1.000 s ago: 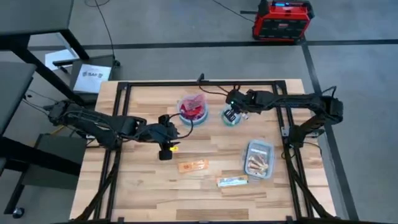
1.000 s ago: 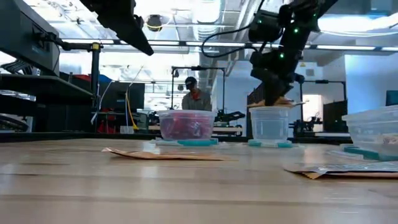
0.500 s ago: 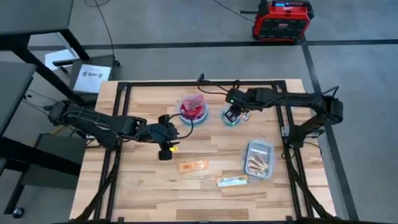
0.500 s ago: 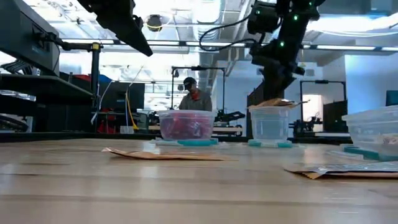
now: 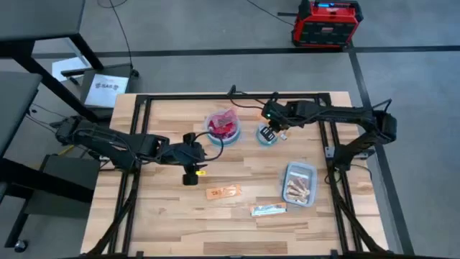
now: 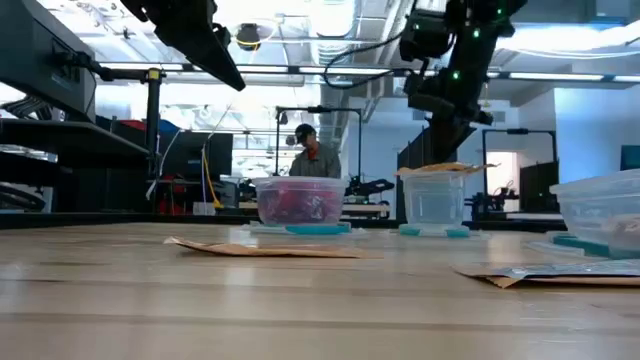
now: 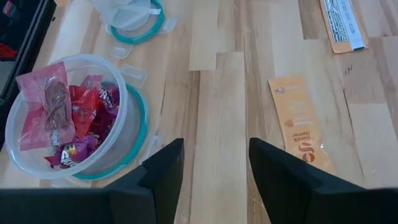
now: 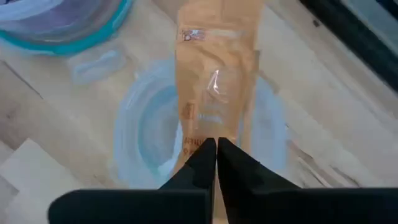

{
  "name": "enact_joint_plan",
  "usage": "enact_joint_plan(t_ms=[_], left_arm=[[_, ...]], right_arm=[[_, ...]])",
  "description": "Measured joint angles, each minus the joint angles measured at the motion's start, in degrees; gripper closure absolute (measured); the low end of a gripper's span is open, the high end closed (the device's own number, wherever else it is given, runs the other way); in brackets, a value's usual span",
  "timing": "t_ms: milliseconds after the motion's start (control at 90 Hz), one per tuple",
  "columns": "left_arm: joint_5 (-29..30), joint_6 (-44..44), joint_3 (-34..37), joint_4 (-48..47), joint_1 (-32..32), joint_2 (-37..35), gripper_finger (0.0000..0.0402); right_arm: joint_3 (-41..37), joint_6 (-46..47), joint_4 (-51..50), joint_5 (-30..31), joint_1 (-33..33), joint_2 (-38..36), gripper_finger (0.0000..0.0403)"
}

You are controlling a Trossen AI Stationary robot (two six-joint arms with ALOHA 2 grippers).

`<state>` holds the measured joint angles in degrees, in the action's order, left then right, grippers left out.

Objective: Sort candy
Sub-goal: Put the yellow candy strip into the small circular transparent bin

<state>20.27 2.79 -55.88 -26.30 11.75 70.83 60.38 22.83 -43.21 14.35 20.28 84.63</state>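
Observation:
A clear bowl (image 5: 221, 126) at the far middle of the table holds red and purple candy (image 7: 68, 118). Right of it stands a smaller clear bowl (image 5: 267, 135) with an orange candy packet (image 8: 214, 74) lying across its rim. My right gripper (image 8: 216, 144) is above this bowl, shut at the packet's end. A second orange packet (image 5: 223, 192) and a whitish-silver one (image 5: 268, 209) lie flat on the table nearer the front. My left gripper (image 7: 214, 174) hovers open over bare wood between the red bowl and the orange packet on the table. My right gripper has its two shut, empty fingertips just over the orange packet (image 8: 208, 134), coming slanting from above. The fingers lie along the packet. The packet stretches away from the tips and lies about level across the small bowl's rim (image 6: 440, 168).
A clear rectangular tub (image 5: 298, 183) with pale candy inside stands at the right, near the whitish-silver packet. Black frame rails run along the table's left, right and far edges. A person shows in the room beyond the table (image 6: 312, 150).
My right gripper has risen a little above the small bowl. The orange packet, bunched up under the fingers a second ago, now lies level across the bowl's rim.

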Motion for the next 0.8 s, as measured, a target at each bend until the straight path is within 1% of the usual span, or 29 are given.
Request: enact_joint_plan(t_ms=[133,222,344,444,633,733,800], left_arm=[[0.00,-0.15,0.00,0.02,0.00,0.00,0.0235],[0.02,-0.24,0.00,0.09,0.00,0.00,0.0235],[0.02,-0.24,0.00,0.07,0.00,0.00,0.0235],[0.02,-0.24,0.00,0.08,0.00,0.37,0.0235],[0.05,-0.41,0.02,-0.07,0.00,1.27,0.0235],[0.07,-0.68,0.03,0.14,0.00,1.33,0.0235],[0.07,-0.79,0.02,-0.01,0.00,1.45,0.0235]], right_arm=[[-3.26,0.28,5.21,-2.32,0.56,-0.01,0.0402],[-5.30,0.70,5.79,-2.68,1.42,0.01,0.0403],[-8.27,0.80,9.62,-3.01,2.70,0.01,0.0403],[-9.43,0.82,10.30,-4.05,3.91,0.03,0.0403],[-9.12,-0.70,9.93,-6.02,4.62,0.03,0.0403],[-6.45,-1.38,8.42,-8.28,4.58,0.03,0.0403],[-4.13,-2.80,5.52,-10.16,4.49,0.03,0.0403]])
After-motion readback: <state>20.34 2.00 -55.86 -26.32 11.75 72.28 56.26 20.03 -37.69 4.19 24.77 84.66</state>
